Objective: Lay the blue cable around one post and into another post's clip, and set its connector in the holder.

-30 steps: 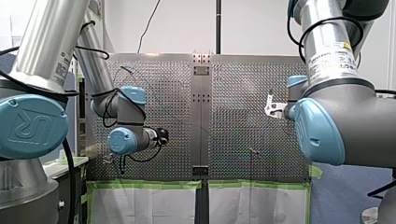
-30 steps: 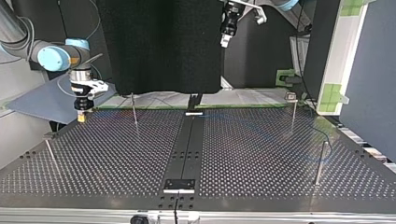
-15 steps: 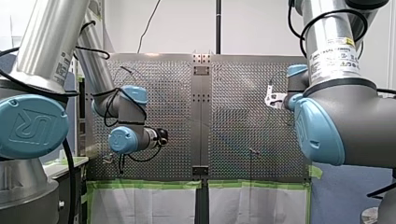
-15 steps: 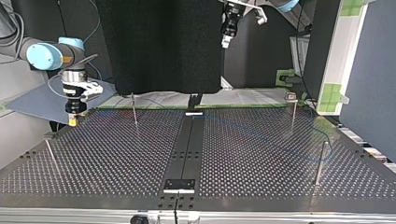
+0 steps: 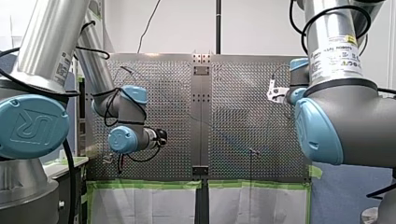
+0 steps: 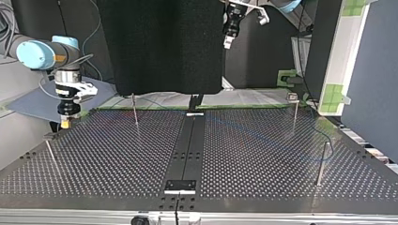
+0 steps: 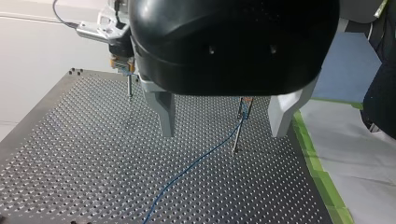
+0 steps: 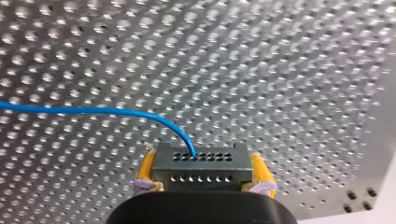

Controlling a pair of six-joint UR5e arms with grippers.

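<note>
The thin blue cable (image 8: 93, 111) ends in a dark grey connector (image 8: 200, 167) with two rows of holes, at the top view's upper left. My right claw (image 8: 203, 175) clamps that connector between yellow pads (image 8: 145, 169); my left claw (image 7: 223, 130) gapes wide, holding nothing.

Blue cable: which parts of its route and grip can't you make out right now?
1. Left wrist view: cable at the post is too small to tell clipped from merely beside.
2. Top view: cable too thin against the table to trace.
3. Front view: my right arm hides the right gripper and connector.
4. Holder: I can't pick it out in any view.
</note>
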